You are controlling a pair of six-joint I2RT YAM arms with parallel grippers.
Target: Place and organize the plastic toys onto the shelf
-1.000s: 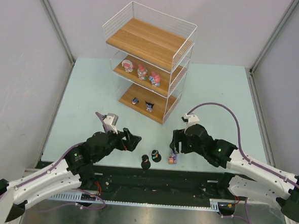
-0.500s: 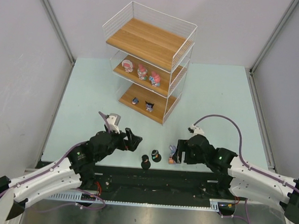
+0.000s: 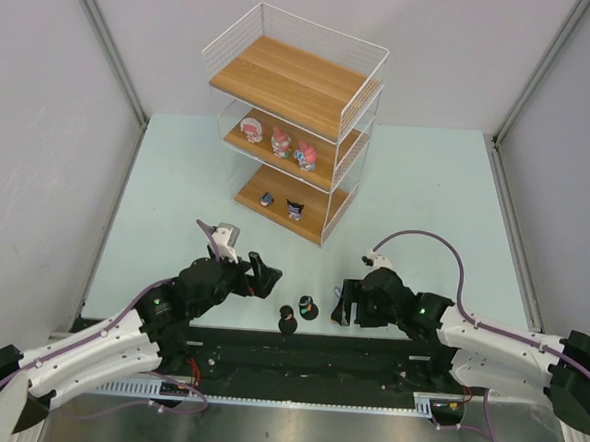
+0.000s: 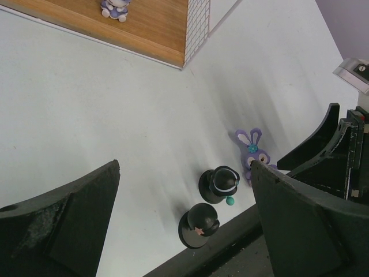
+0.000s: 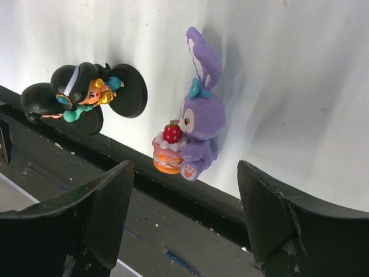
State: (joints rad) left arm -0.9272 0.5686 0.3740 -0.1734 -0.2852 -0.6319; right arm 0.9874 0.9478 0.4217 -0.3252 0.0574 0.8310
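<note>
**Desk:** Where were the toys when the shot was taken?

**Photographer:** Three pink-and-white plastic figurines (image 3: pixel 280 140) lined the middle board of the white wire shelf with three brown wooden boards (image 3: pixel 284 80), which stood at the far side of the pale green table (image 3: pixel 426 209). Two smaller dark-and-white figurines (image 3: pixel 295 210) sat on the bottom board. Three more toys were at the table's near edge. Two were dark-haired figurines on round black bases (image 3: pixel 308 307), just beside each other. To their right was a purple plastic bunny (image 5: pixel 199 124) clutching a small strawberry cake.

**Desk:** And the claws?

**Photographer:** The right gripper (image 5: pixel 184 173) was down low at the table's near edge, spread wide. Its two black fingers (image 5: pixel 104 213) flanked the bunny with a gap on either side, and it had hold of nothing. The left gripper (image 4: pixel 184 167) was spread to its fullest, near the black-based pair but clear of them, and equally empty.
</note>
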